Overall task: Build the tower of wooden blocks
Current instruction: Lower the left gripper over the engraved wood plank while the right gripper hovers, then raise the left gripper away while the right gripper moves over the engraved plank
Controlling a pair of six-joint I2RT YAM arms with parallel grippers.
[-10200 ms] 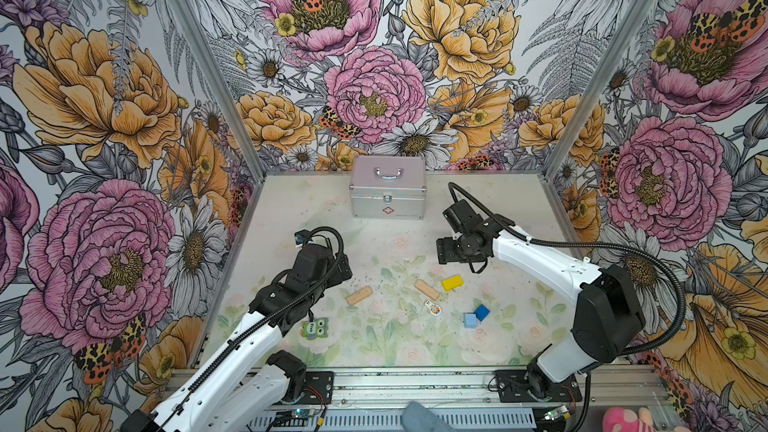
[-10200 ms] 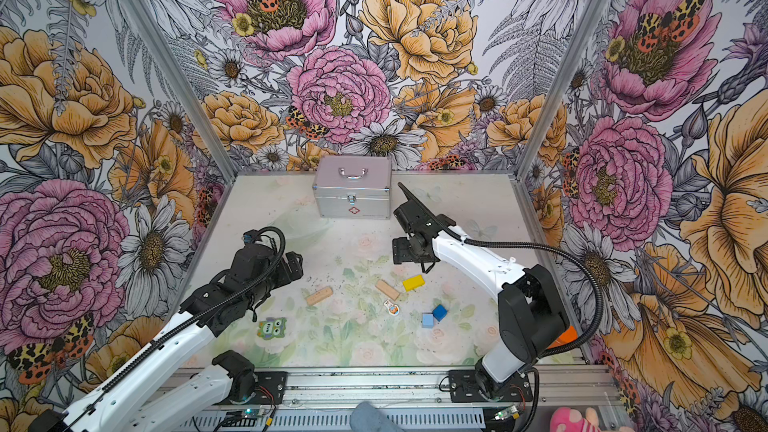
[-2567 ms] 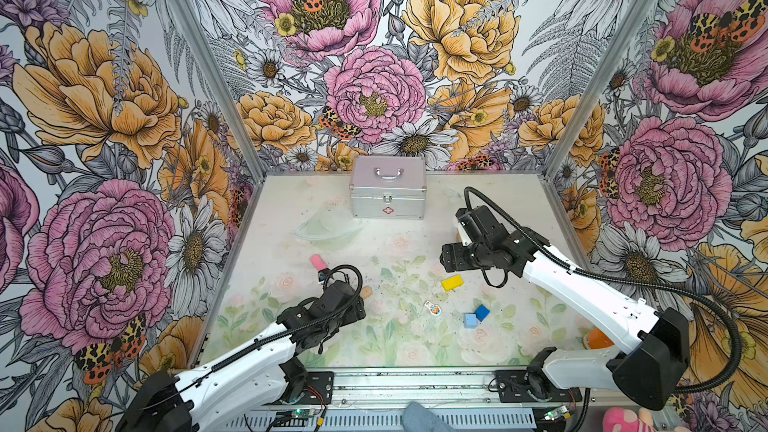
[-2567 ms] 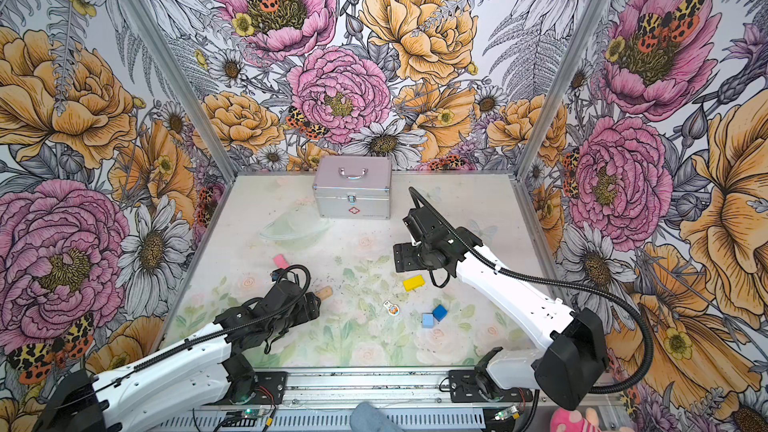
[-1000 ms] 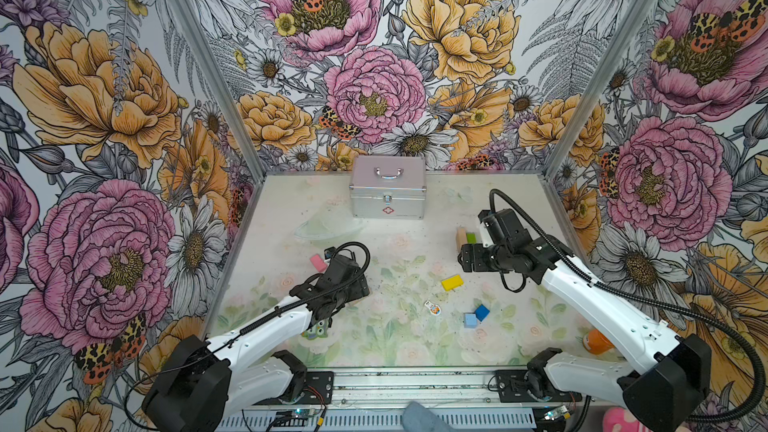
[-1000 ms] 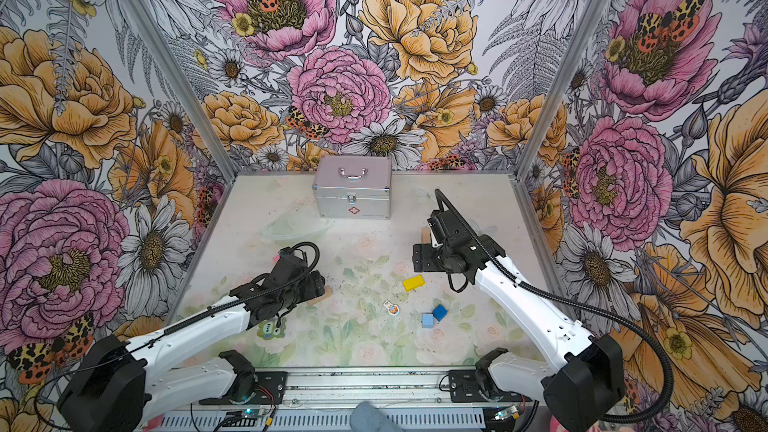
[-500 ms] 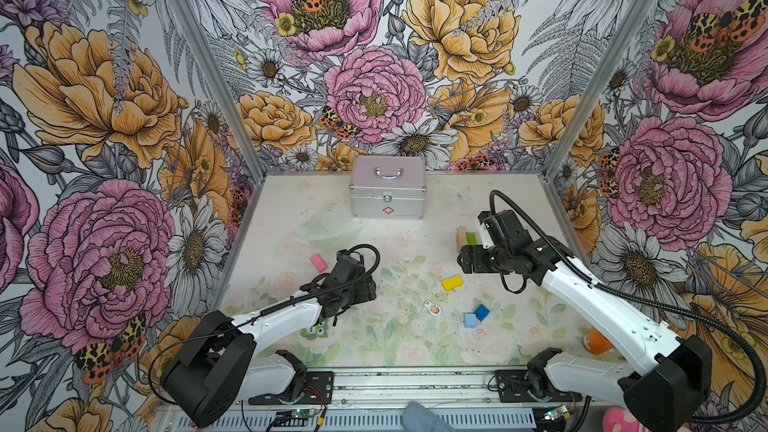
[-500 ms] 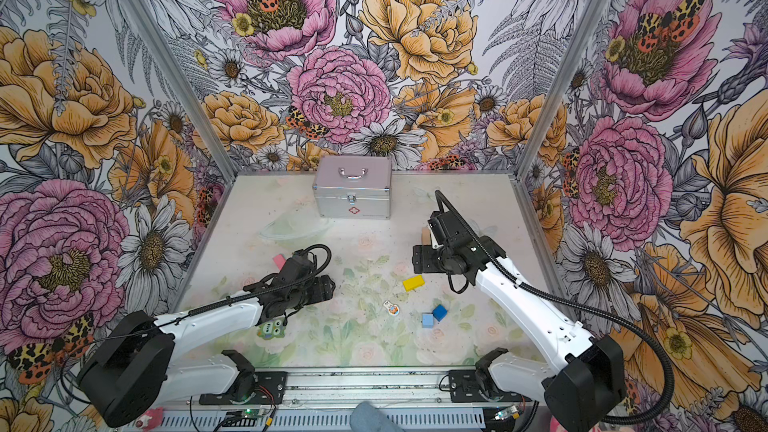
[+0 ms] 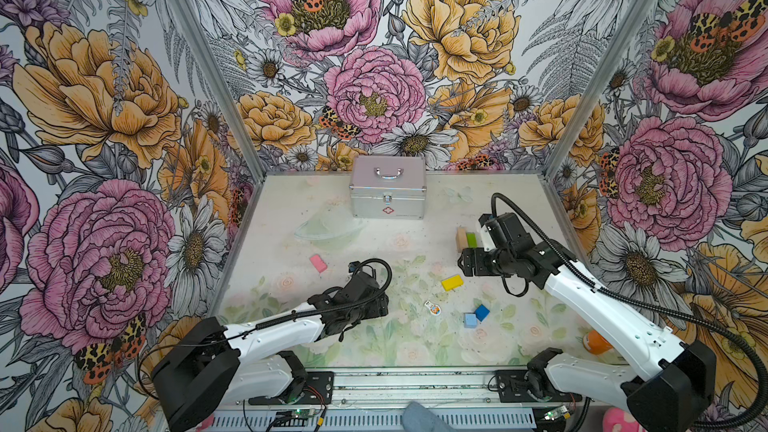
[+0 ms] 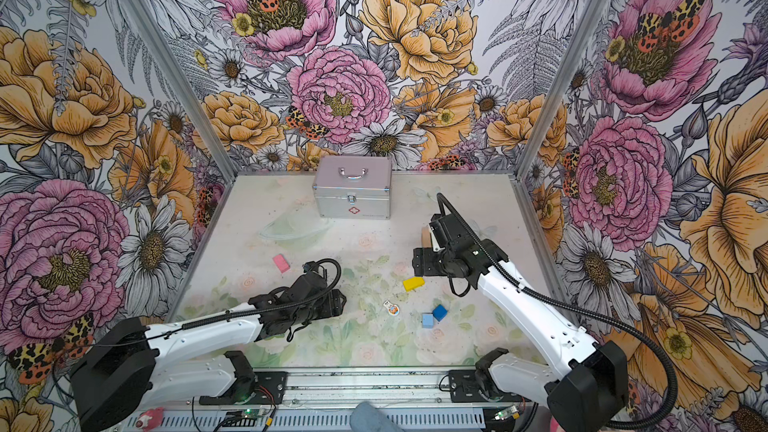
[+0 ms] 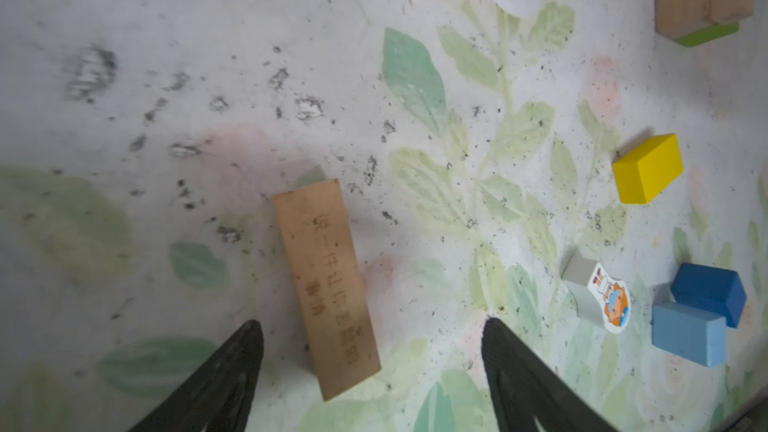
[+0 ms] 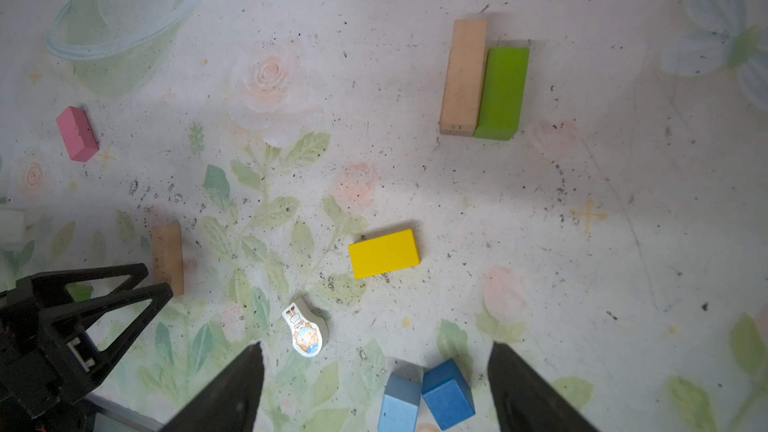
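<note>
My left gripper [image 11: 370,322] is open, and the near end of a flat tan block [image 11: 328,284] lies between its fingers, untouched. In both top views that gripper [image 9: 380,305] [image 10: 338,301] covers the block. My right gripper [image 12: 374,344] [image 9: 467,263] hangs open and empty above the table. Below it lie a yellow block [image 12: 384,253], a cartoon figure piece [image 12: 305,330], a light blue block [image 12: 399,403] and a dark blue block [image 12: 448,394]. A tan block [image 9: 460,238] and a green block [image 9: 471,238] touch side by side at the back right. A pink block [image 9: 318,263] lies left. No tower is in view.
A silver metal case [image 9: 387,189] stands at the back middle against the floral wall. An orange object [image 9: 594,342] sits at the front right beside the right arm. Floral walls close the table on three sides, and a metal rail [image 9: 415,386] runs along the front.
The left gripper has reached further right across the table to the tan block. The right arm has stayed almost still, open.
</note>
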